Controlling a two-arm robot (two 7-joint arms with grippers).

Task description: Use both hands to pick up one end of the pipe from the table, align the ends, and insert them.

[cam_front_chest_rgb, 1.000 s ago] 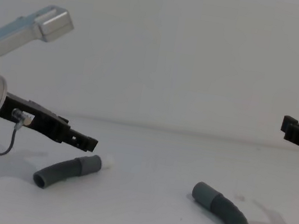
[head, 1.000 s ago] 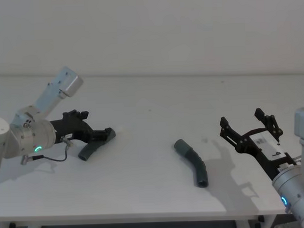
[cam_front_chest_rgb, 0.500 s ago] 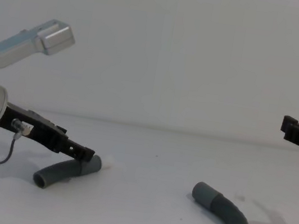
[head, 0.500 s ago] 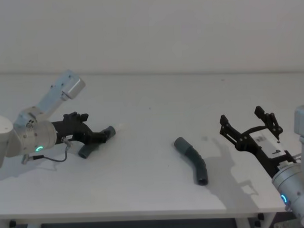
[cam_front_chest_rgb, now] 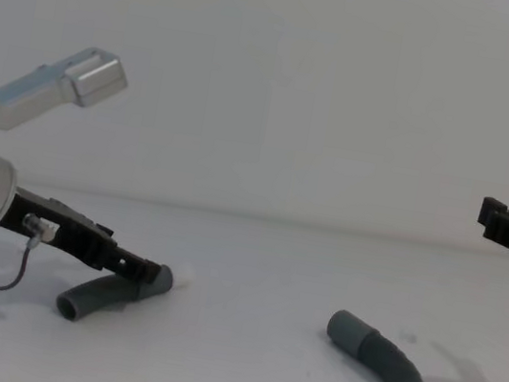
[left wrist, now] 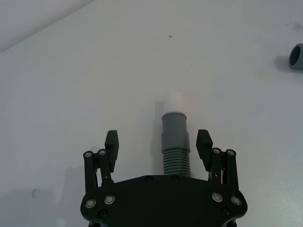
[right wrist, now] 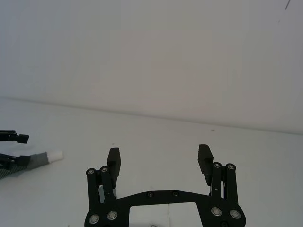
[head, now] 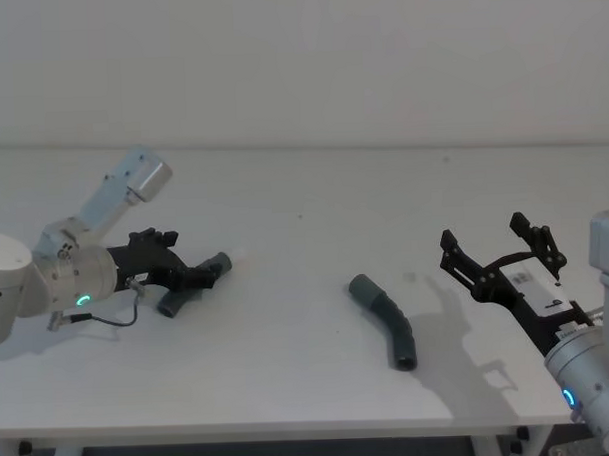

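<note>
bright even light; soft shadows on the table (head: 290, 374)

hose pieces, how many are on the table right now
2. The white-tipped piece lies on the left, between the fingers of the open left gripper. The grey-cuffed piece lies right of centre, apart from the open right gripper. None seems hidden.

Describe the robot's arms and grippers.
The left arm and right arm are silver cylinders with blue-green light rings. The left gripper and right gripper are riveted black frames with two fingers. A grey cable hangs at the left wrist; the right carries a white label.
</note>
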